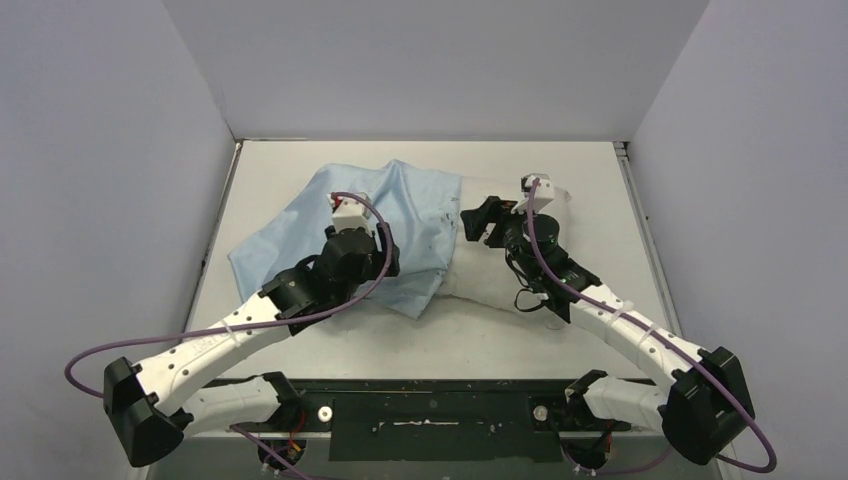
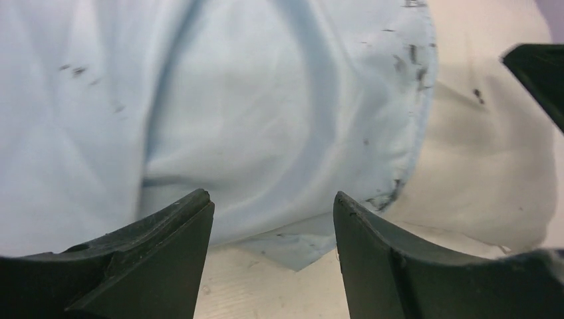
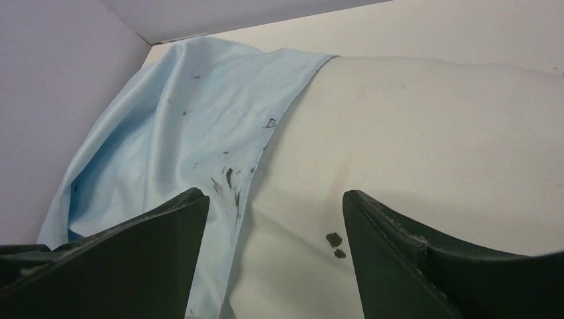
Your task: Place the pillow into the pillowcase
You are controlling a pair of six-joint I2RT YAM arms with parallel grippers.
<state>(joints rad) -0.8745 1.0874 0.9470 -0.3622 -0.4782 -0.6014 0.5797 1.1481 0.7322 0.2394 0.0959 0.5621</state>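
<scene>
We see the table (image 1: pixel 480 335) first, pale and walled by light panels on three sides. On its middle lies the pillow (image 1: pixel 490 275), plump and white, with its right part bare and its left part under the blue cloth. The pillowcase (image 1: pixel 300 225) spreads from there toward the table's left side, thin and wrinkled, its far left part lying flat on the table. Its open hem runs across the pillow, and in the left wrist view we see a corner of the lower layer peeking out beneath the pillow's near edge.

The left arm reaches in over the pillowcase. The left gripper (image 2: pixel 271 199) hangs above the blue cloth just beside the hem, its jaws standing apart with nothing between them. The right arm comes in from the other side. The right gripper (image 3: pixel 273 194) is likewise spread wide and holds nothing, poised over the line where the hem meets the white fabric.

Dark smudges (image 3: pixel 229 179) dot the pillowcase along the hem, and two small dark spots (image 3: pixel 334 240) mark the pillow close by.
</scene>
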